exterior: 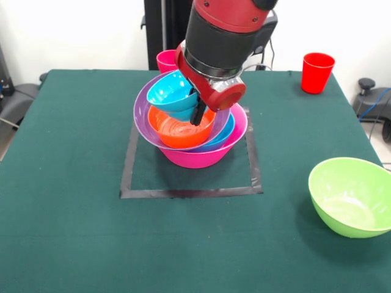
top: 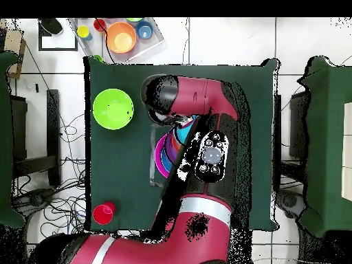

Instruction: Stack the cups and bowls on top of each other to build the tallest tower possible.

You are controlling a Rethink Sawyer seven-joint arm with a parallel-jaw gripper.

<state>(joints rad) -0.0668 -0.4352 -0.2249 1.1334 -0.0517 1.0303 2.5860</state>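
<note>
Dark green cloth-covered table; black tape square at centre. Red and black arm over nested tower: big glossy pink plastic bowl as base inside square, then blue bowl, tilted purple bowl, orange bowl, small blue bowl held above. Gripper above orange bowl; finger spread cannot tell. Large lime green bowl apart near table edge. Red tumbler at far corner; pink-red tumbler behind tower.
</note>
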